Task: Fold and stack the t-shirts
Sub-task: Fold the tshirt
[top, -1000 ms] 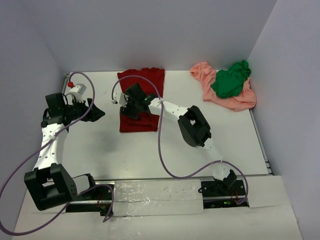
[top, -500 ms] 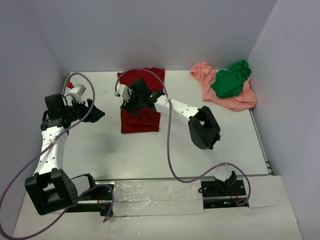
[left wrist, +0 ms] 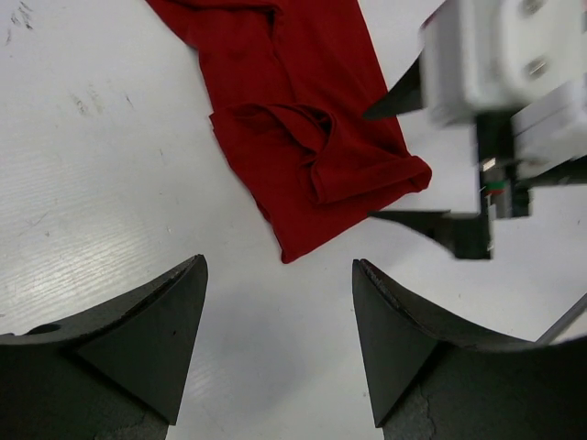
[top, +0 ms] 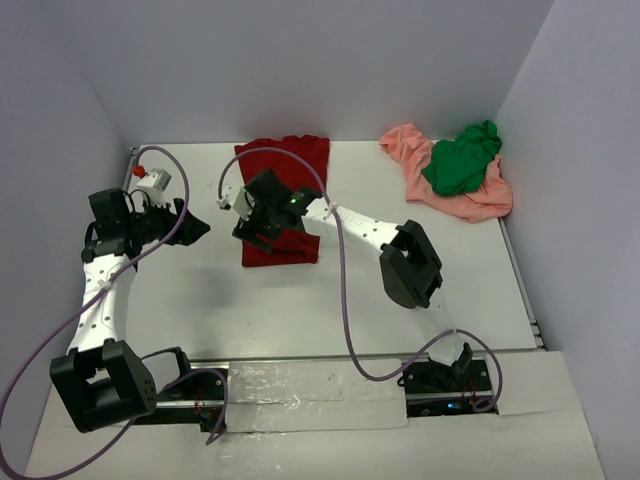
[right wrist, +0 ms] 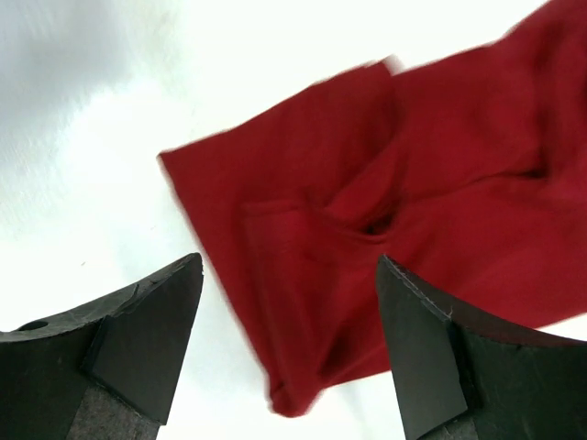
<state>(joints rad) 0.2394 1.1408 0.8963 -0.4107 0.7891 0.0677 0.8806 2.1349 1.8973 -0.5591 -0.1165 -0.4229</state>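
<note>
grn tee (top: 462,160) on pink tee (top: 408,150), red tee (top: 287,157) flat

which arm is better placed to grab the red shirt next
Right. The right fingers, open, hover directly over the dark red t-shirt; the left fingers, also open, sit off to its side over bare table.

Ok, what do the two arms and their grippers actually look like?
Both arms match: the left arm and right arm have white links with bulky black joint housings. A purple cable loops along each. The left gripper and right gripper have dark, matte, wedge-shaped fingers tapering to points.
</note>
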